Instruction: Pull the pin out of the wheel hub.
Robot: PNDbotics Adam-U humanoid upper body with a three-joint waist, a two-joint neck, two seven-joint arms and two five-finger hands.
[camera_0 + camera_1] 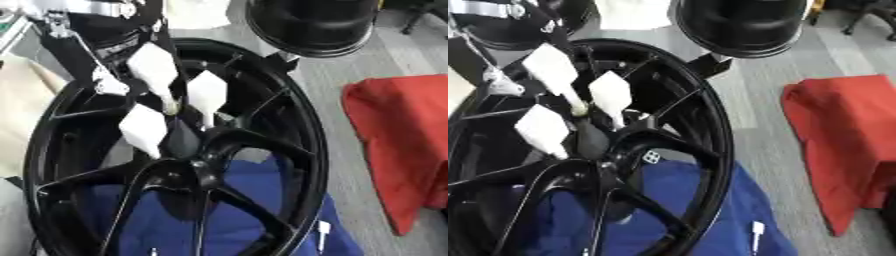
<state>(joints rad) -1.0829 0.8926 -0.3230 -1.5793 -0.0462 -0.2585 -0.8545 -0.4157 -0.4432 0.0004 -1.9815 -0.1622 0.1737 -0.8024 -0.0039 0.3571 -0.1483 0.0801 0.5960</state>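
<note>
A black spoked wheel [297, 150] lies on a blue cloth [254, 200], its hub [197, 165] near the middle of the left eye view. My left hand [153, 70] reaches in from the upper left, holding one of three white pieces just above the hub. Between them stands a dark cylindrical pin [590, 139], rising out of the hub. A small pale yellowish bit [172, 106] shows at the tip of the held piece. My right hand shows in neither view.
Another black wheel stands beyond the wheel's far rim. A red cloth [398, 135] lies on the grey floor to the right. A small white tag [757, 231] rests on the blue cloth. Something beige [17, 110] is at the left edge.
</note>
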